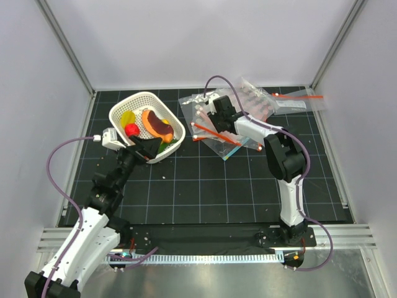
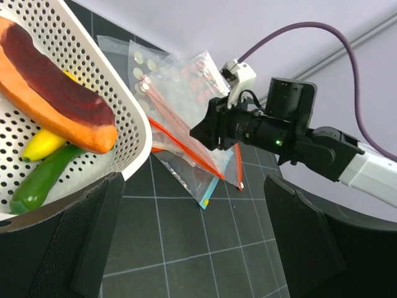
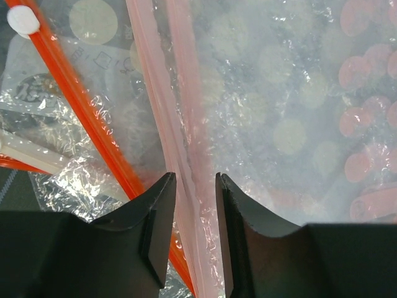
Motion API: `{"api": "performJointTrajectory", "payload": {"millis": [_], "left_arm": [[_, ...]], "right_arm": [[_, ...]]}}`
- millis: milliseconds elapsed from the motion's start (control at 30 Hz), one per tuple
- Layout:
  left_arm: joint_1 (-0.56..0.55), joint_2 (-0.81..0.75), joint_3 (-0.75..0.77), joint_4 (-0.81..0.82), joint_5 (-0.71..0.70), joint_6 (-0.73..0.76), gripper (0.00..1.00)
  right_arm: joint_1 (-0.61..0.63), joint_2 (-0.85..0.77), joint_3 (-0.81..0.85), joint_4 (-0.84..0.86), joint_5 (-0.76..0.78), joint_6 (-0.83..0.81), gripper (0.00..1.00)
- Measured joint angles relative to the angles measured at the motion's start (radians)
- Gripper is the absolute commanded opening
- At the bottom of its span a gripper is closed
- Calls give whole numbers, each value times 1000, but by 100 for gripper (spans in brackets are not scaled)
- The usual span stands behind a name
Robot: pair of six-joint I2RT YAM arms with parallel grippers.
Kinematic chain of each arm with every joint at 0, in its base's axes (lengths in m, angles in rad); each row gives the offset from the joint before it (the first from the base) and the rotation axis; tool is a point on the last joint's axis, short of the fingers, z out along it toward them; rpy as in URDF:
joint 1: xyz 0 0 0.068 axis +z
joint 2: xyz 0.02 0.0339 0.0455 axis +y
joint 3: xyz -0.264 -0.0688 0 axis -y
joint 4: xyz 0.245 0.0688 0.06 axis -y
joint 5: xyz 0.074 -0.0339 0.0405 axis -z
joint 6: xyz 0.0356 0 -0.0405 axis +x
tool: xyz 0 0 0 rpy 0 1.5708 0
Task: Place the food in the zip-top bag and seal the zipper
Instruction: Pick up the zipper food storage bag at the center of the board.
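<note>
Upper centre of the dark mat (image 1: pixel 205 186): heap of clear bags (image 1: pixel 226 146), white basket (image 1: pixel 144 94) to its left. Zip-top bag (image 3: pixel 279 124) lies flat in the heap. Right gripper (image 3: pixel 194 180) hovers over it, jaws narrow, the pink zipper (image 3: pixel 180 136) running between them; contact unclear. Left gripper (image 2: pixel 192 242) is spread wide, empty, at the basket's rim. Hot dog (image 2: pixel 56 93), red berry (image 1: pixel 131 129) and the other food sit in the basket. Judged: 0 pieces bagged; loading and sealing both left.
</note>
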Motion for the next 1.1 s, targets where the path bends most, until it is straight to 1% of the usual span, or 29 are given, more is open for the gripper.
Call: {"api": "performJointTrajectory", "payload": {"millis": [33,167,233,267,300,333,533,633,733,867,967,1033,1100], "left_arm": [[0,0,0,0,0,0,100],[0,0,0,0,0,0,100],[0,0,0,0,0,0,100],[0,0,0,0,0,0,100],[0,0,0,-1,0,0,100],[0,0,0,-1,0,0,100],[0,0,0,-5,0,0,100],[0,3,0,-5,0,0,100],[0,17,0,-5,0,0,100],[0,36,0,-6,-2,1,100],[0,44,0,-11,-9,3,100],[0,57,3,-22,-19,4,100],[0,81,9,-29,-26,5,100]], "right_arm": [[5,11,5,-1,13,0,32],[14,36,7,-14,45,-2,31],[16,39,7,-24,54,-5,26],[17,40,7,-26,60,-7,20],[19,43,10,-28,69,-11,4],[21,44,11,-29,76,-15,1],[32,37,5,-21,155,5,1],[47,-14,-35,-17,191,43,1],[65,-108,-66,-35,220,115,1],[86,-276,-114,-62,247,221,1],[114,-394,-132,-103,306,294,1],[149,-449,-148,-124,362,327,1],[212,-500,-180,-140,421,354,1]]}}
